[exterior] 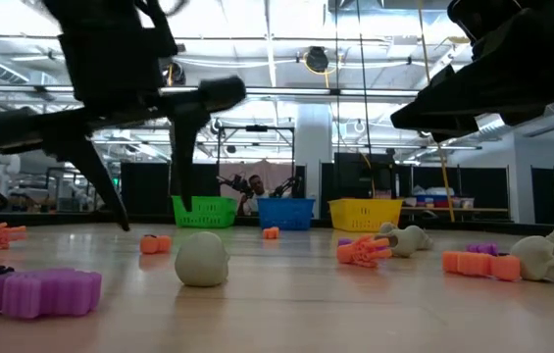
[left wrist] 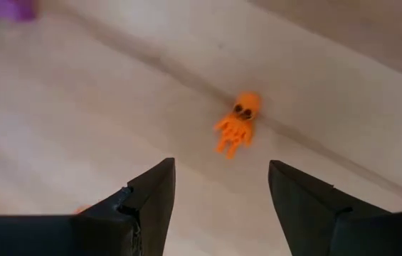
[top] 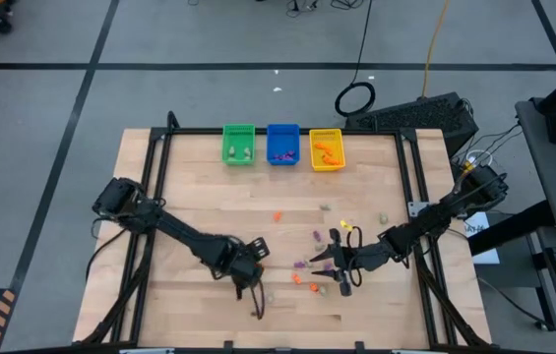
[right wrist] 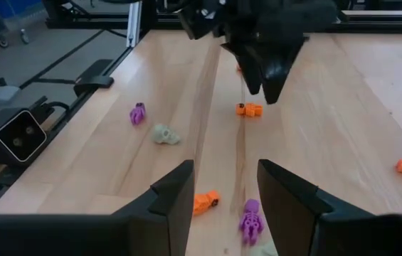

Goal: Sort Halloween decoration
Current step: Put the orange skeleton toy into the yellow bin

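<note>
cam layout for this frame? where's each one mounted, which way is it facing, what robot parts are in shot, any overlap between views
High: overhead, straight down on the table; both arms, left end effector, right end effector.
Low: tabletop height, facing the green bin, blue bin, yellow bin; arms overhead.
Left wrist: looks past its open fingers at an orange skeleton trinket.
Right wrist: looks past open fingers toward the left arm; purple trinket between.
Shared: high and low both show the three bins.

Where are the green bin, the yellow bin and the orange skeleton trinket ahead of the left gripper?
green bin point(top: 226, 144): high view, on its left wall.
yellow bin point(top: 326, 163): high view, on its front wall.
orange skeleton trinket point(left wrist: 237, 126): left wrist view, on its body below the skull.
</note>
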You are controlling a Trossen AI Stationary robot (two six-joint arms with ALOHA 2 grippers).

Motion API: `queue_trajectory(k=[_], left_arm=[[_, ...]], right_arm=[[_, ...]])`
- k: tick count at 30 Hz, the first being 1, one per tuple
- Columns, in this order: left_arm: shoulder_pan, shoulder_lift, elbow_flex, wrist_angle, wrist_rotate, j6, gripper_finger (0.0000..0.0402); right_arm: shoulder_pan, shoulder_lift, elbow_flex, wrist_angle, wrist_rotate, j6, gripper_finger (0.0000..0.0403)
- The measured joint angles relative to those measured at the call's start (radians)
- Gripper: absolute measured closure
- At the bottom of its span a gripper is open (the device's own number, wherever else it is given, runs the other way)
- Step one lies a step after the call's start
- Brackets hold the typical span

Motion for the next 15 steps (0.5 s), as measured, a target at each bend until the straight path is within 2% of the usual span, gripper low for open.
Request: queue_trajectory(k=[2, 5, 10, 15], left_arm=[[0.03, 0.0, 0.0, 0.003, 0.068, 0.046, 0.0181], [0.067, 0.0, 0.0, 0.003, 0.109, 0.1, 0.0181], [0.101, 0.005, 0.0, 0.027, 0.235, 0.165, 0.0181], [0.105, 0.012, 0.0, 0.045, 0.245, 0.225, 0.0181]], right_arm=[[0.0, 0.0, 0.0, 0.0, 0.0, 0.0, 0.0259], [0.0, 0.0, 0.0, 0.0, 0.0, -0.003, 0.0259], [0.0, 0.0, 0.0, -0.001, 0.0, -0.005, 0.0259], [0.0, 0.0, 0.0, -0.005, 0.0, -0.005, 0.0259]])
